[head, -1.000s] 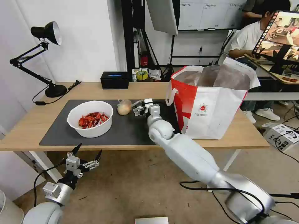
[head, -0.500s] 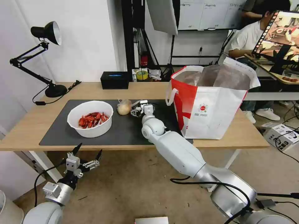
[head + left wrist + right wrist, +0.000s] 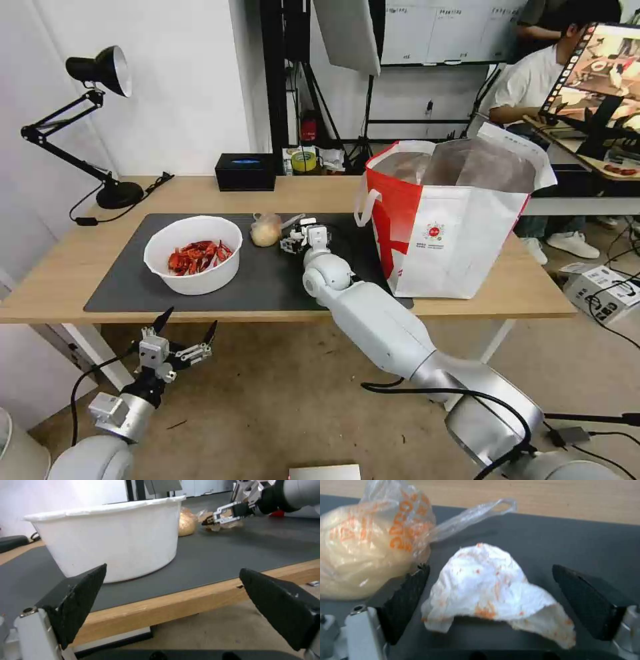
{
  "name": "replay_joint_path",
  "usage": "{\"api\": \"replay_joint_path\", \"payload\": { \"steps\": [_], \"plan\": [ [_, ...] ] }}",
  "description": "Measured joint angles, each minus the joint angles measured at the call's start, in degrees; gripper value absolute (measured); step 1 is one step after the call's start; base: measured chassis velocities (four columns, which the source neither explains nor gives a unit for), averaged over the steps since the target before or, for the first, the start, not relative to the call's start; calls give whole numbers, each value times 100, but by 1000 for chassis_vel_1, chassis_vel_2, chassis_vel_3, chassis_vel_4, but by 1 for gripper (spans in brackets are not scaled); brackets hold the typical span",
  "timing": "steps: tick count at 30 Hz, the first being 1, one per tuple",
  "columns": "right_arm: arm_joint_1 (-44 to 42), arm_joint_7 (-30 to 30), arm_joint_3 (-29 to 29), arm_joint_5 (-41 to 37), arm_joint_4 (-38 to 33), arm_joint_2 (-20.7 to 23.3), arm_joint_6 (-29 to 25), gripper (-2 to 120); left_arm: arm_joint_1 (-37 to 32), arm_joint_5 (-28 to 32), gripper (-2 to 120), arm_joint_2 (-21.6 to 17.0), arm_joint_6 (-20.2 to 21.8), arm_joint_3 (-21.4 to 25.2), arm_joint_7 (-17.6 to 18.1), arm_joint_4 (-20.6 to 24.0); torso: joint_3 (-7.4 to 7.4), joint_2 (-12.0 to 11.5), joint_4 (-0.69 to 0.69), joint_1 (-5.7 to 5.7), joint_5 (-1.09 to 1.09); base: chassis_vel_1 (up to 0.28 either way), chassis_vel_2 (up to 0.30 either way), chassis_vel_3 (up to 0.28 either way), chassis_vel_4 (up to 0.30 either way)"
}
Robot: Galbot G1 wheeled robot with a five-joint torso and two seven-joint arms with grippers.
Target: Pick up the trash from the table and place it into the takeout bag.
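Right tool [image 3: 486, 600] is down on the dark mat [image 3: 267, 283], jaws spread and straddling the crumpled tissue [image 3: 490, 592]; nothing clamped, tissue lies flat on the mat between the pads. Small clear bag with the yellowish lump [image 3: 265, 230] sits just left of that tool, touching its left finger [image 3: 403, 600] in the right wrist view. White bowl of crayfish shells [image 3: 193, 253] is on the mat further left. Takeout bag [image 3: 447, 220] stands upright on the bench [image 3: 67, 260] at the right, mouth open. Left tool [image 3: 188, 325] is released, idle below the near bench edge, in front of the bowl.
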State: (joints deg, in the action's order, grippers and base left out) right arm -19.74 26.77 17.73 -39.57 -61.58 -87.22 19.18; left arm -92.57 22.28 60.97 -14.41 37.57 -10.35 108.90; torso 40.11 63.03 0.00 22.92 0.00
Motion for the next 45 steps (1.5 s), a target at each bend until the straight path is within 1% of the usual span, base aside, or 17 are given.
{"api": "replay_joint_path", "payload": {
  "steps": [3, 5, 8, 9, 14, 17, 18, 23, 26, 31, 35, 37, 38, 39, 41, 42, 45],
  "plan": [
    [-32, 19, -2, -16, -43, 6, 31, 87, 0, 1, 100, -6, 0, 1, -1, 7, 0, 0, 0, 0, 0, 0, 0, 0, 0],
    [-94, 76, -3, -66, -132, 30, 85, 75, 4, -5, 100, -11, 1, -5, -1, 7, 0, 0, 0, 0, 0, 0, 0, 0, 0],
    [-119, 101, -2, -84, -166, 38, 109, 68, 12, -11, 100, -11, 4, -15, -1, 0, 0, 0, 0, 0, 0, 0, 0, 0, 0],
    [-143, 123, -17, -94, -185, 42, 118, 60, 14, -14, 100, -10, 9, -23, 3, -1, 0, 0, 0, 0, 0, 0, 0, 0, 0],
    [-160, 136, -42, -113, -196, 64, 119, 46, -5, -20, 100, -4, 13, -23, 7, 12, 0, 0, -1, 0, 0, 0, 0, 0, 0],
    [-156, 116, -48, -120, -196, 99, 103, 31, -25, -28, 100, 17, 13, -22, 9, 15, 0, 0, -2, 0, 0, 0, 0, 0, 0],
    [-156, 116, -48, -120, -196, 99, 103, 31, -25, -28, 100, 17, 13, -22, 9, 15, 0, 0, -2, 0, 0, 0, 0, 0, 0],
    [-144, 46, -57, -126, -179, 116, 52, 14, -48, -32, 100, 39, 12, -11, 9, 36, 0, 0, 0, 0, 0, 0, 0, 0, 0],
    [-150, 17, -57, -128, -267, 169, -51, 0, -82, -53, 100, 82, -9, -5, 9, 51, 0, 0, 1, 0, 1, 0, 0, 0, 0],
    [-205, -4, -23, -112, -487, 330, -171, 0, -118, -88, 100, 119, -31, -5, 7, 71, 0, 0, 1, 0, 1, 0, 0, 0, 0],
    [-330, -55, 49, -79, -960, 626, -302, 0, -133, -116, 100, 127, -39, -8, 6, 97, 0, 0, 1, 0, 1, 0, 0, 0, 0],
    [-430, -89, 82, -45, -1399, 830, -357, 0, -144, -120, 100, 126, -40, -11, 5, 139, 0, 0, 0, 0, 1, 0, 0, 0, 0],
    [-576, -125, 97, 17, -1955, 1099, -427, 0, -150, -120, 100, 127, -41, -11, 5, 174, 0, 0, 1, 0, 2, 0, 0, 0, 0],
    [-576, -125, 97, 17, -1955, 1099, -427, 0, -150, -120, 100, 127, -41, -11, 5, 174, 0, 0, 1, 0, 2, 0, 0, 0, 0],
    [-745, -167, 86, 90, -2547, 1380, -527, 0, -167, -120, 100, 127, -40, -10, 11, 188, 0, 0, -1, 0, 1, 0, 0, 0, 0],
    [-898, -237, 7, 110, -3041, 1622, -661, 0, -193, -120, 100, 126, -39, -2, 17, 198, 0, 0, 0, 0, 2, 0, 0, 0, 0],
    [-1047, -291, -129, 84, -3517, 1821, -798, 0, -226, -121, 100, 128, -37, 11, 22, 210, 0, 0, 0, 0, 2, 0, 0, 0, 0]
  ]
}}
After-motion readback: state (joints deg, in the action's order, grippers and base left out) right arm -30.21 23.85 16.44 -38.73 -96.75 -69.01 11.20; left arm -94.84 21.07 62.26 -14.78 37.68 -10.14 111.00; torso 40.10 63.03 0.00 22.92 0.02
